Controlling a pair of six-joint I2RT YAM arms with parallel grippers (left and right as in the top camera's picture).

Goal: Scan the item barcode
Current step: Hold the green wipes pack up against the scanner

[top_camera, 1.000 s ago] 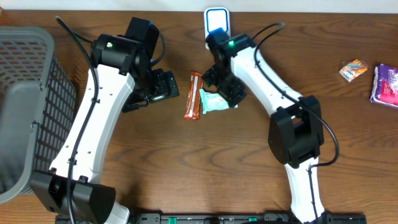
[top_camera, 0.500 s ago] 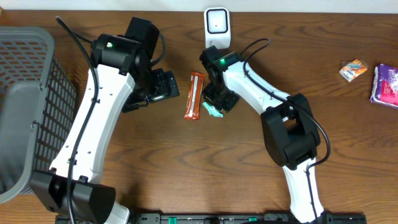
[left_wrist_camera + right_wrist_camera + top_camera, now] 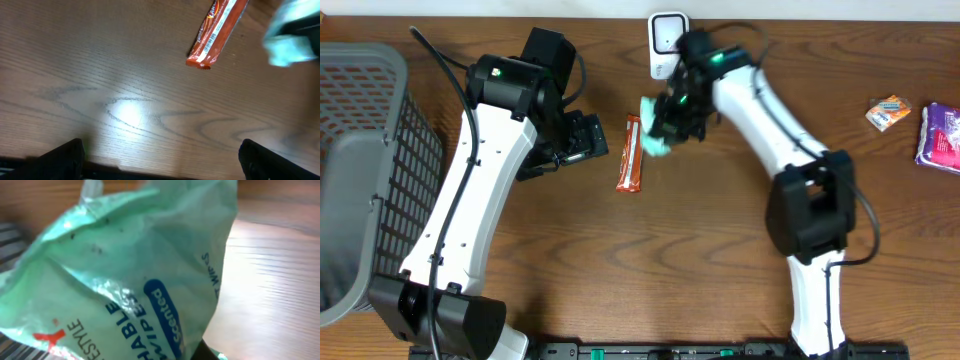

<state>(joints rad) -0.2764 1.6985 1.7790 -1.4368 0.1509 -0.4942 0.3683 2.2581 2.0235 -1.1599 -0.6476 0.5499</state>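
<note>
Right gripper [image 3: 667,122] has lifted the wipes packet [image 3: 652,147], clamped, toward the scanner [image 3: 663,35]; left gripper [image 3: 590,140] gapes; basket [image 3: 417,150] unmoved

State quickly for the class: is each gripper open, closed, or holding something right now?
Left gripper: open, holding nothing.
Right gripper: closed on the teal wipes packet, lifted off the table.

Shows smooth, dark wood-grain bench [image 3: 620,260] with a soft sheen; crinkled, glossy teal plastic wipes packet [image 3: 125,270]; glossy orange wrapper [image 3: 632,155]; matt grey plastic basket [image 3: 410,170].
</note>
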